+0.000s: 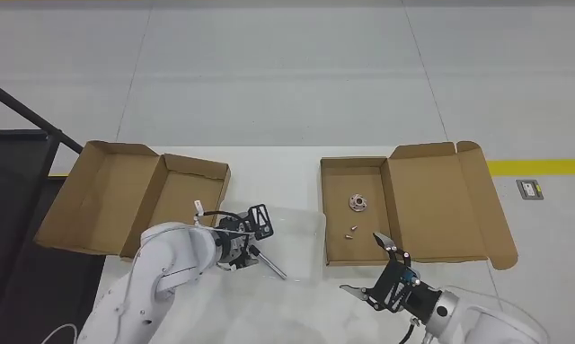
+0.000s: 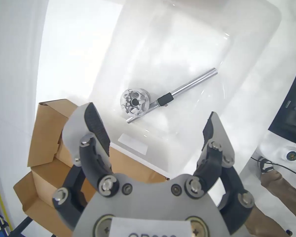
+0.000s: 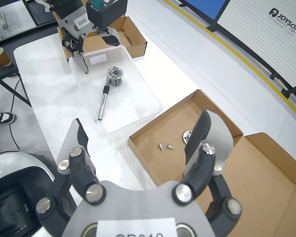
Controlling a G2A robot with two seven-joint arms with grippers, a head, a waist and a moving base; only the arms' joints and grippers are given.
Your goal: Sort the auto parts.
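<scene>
Now a toothed metal gear (image 2: 135, 102) touches a smooth steel rod (image 2: 192, 83) in the clear plastic tray (image 2: 128, 38); the left gripper (image 2: 151, 114) and right gripper (image 3: 140, 118), with ridged black pads, are both spread.

**Three views meeting at one bin**

The top camera looks down and forward from above the arms onto the white table (image 1: 301, 313). The left wrist camera sits close over the clear plastic bin (image 2: 187, 38), looking past the left gripper (image 2: 150, 110). The right wrist camera, farther off above the right cardboard box (image 3: 160, 164), faces across to the same bin.
</scene>
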